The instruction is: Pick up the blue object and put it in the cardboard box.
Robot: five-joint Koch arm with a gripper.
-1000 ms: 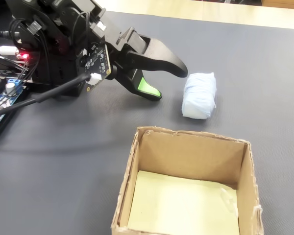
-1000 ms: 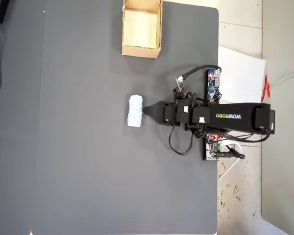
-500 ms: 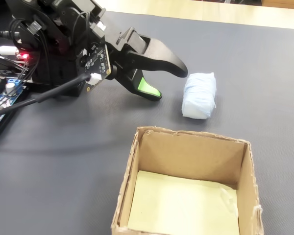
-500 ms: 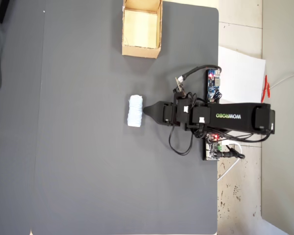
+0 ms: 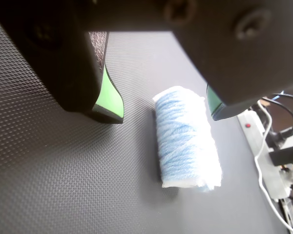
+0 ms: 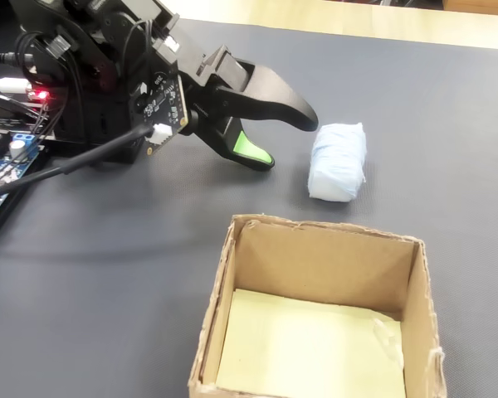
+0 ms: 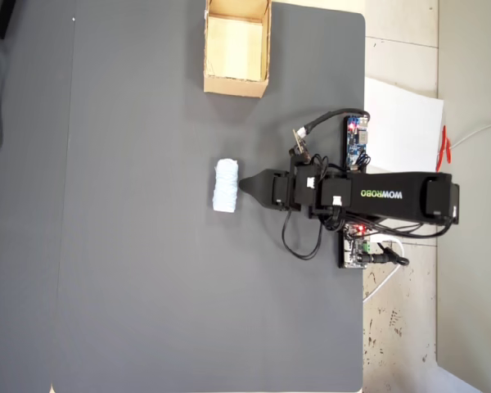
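The tool has its jaws apart, just short of the blue roll, not yet clamped. The roll lies mid-surface; the empty cardboard box sits well apart at an edge. Grasp, lift and drop all remain. The surface is a dark textured mat; pale floor lies beyond.

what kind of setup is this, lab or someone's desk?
Likely a hobby or lab bench: a dark mat covers the table, bare circuit boards and loose cables sit beside the arm's base, and a power strip lies at the mat's edge.
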